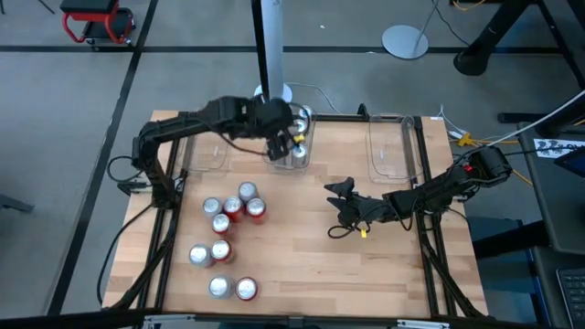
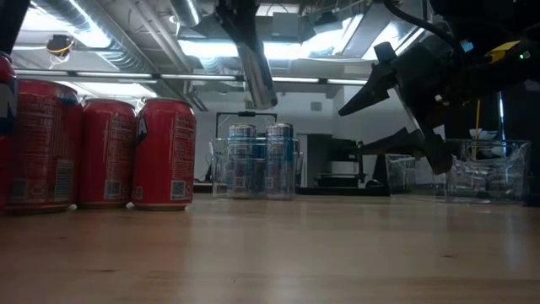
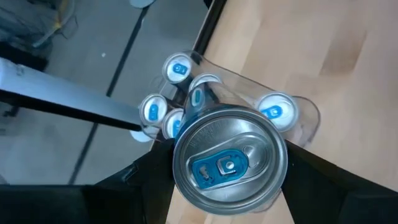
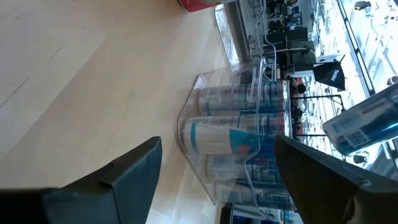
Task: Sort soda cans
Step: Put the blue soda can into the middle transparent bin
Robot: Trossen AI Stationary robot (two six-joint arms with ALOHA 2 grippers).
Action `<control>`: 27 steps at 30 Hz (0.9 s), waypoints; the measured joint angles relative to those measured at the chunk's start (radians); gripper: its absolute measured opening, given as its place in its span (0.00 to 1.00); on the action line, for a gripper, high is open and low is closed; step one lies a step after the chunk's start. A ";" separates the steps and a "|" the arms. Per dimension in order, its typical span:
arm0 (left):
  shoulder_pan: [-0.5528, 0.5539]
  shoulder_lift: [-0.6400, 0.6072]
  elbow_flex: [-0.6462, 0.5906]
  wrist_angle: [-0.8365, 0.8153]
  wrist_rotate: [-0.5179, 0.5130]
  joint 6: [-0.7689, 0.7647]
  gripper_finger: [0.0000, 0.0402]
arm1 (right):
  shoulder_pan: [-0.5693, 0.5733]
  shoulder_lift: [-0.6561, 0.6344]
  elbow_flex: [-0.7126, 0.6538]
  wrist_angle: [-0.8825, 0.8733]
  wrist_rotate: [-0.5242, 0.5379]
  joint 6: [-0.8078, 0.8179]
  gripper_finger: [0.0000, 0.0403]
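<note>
Hanging over the middle clear bin (image 1: 299, 146) at the desk's (image 1: 311, 265) twelve o'clock edge, the left gripper (image 3: 229, 165) is pinching a blue-tabbed can (image 3: 229, 165) tilted between its fingers, long axis leaning well off vertical, directly above the cans already standing inside. Straight down looks like the coming move. The right gripper (image 1: 340, 203) is waiting at three o'clock, fingers spread and empty. Red and silver cans (image 1: 230, 212) are sitting at eight o'clock on bare wood, well apart from the bin.
</note>
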 joint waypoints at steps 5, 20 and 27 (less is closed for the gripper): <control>0.067 0.000 0.000 0.001 0.076 0.007 0.58 | 0.000 0.000 0.000 0.000 0.003 0.000 0.77; 0.140 0.076 0.000 0.010 0.222 0.049 0.58 | 0.000 0.000 0.000 -0.006 0.003 0.000 0.77; 0.166 0.119 0.003 0.003 0.227 0.053 0.58 | 0.000 0.000 0.000 -0.014 0.007 0.001 0.77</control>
